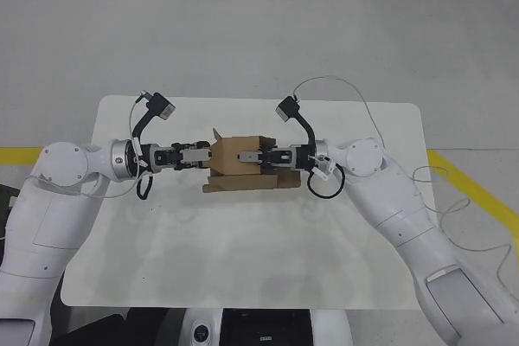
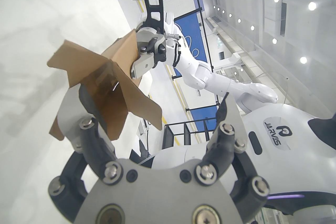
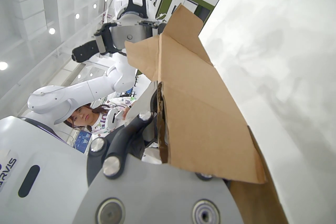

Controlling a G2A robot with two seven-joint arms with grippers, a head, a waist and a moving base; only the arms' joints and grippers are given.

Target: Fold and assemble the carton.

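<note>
Plain brown carton (image 1: 238,160), flaps splayed; right claw (image 1: 247,158) pinches its wall, left claw (image 2: 152,100) gapes wide opposite.

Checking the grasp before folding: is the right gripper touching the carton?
Touching. The left wrist view shows the right gripper with one finger flat against the carton, no gap between them.

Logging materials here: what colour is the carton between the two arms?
Plain brown cardboard. The carton shows best in the right wrist view.
</note>
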